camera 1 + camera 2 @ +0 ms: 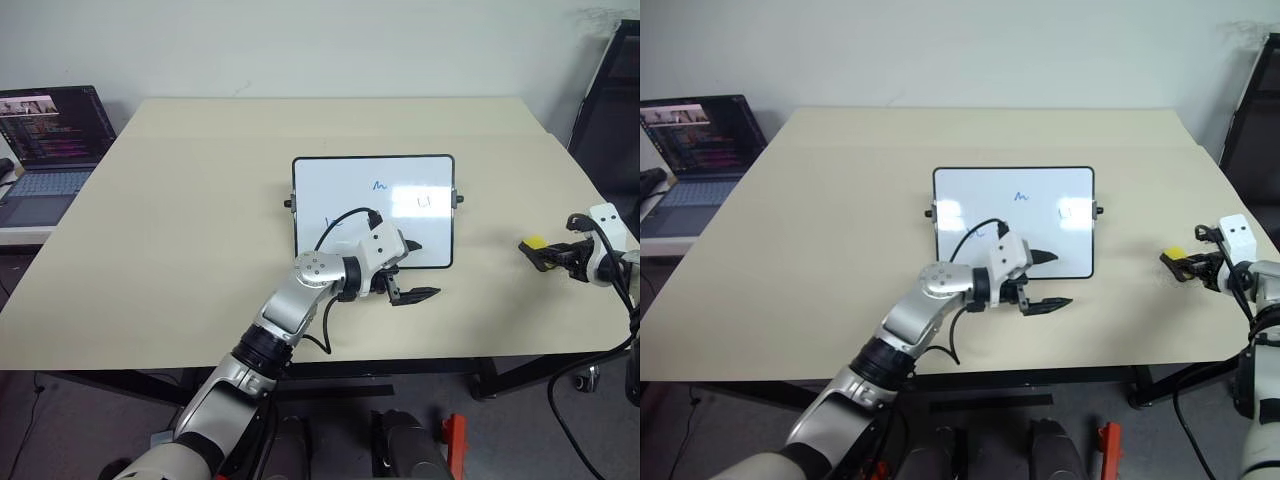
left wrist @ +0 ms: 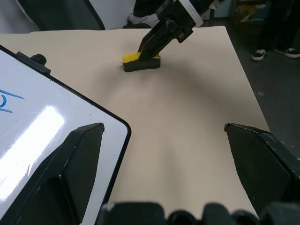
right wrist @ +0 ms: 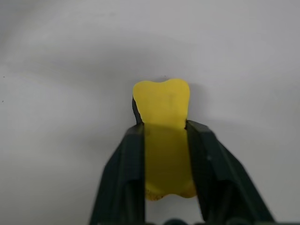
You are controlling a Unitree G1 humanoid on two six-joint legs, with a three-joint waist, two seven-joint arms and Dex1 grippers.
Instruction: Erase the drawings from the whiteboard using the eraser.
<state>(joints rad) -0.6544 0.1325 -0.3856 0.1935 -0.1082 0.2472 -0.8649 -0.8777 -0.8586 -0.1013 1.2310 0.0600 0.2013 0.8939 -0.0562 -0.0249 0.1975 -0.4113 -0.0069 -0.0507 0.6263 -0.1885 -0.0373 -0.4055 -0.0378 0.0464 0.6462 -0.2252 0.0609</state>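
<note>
eraser (image 3: 161, 105) pinched betw right pincer (image 3: 164, 136) fingers, on table (image 1: 200, 250)

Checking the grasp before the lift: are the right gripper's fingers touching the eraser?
Touching: the right wrist view shows both fingers pressed against the eraser's sides.

An office or lab is suggested by a plain beige bench (image 1: 200, 250), an open laptop (image 1: 45, 150) at far left, and bare white walls.
</note>
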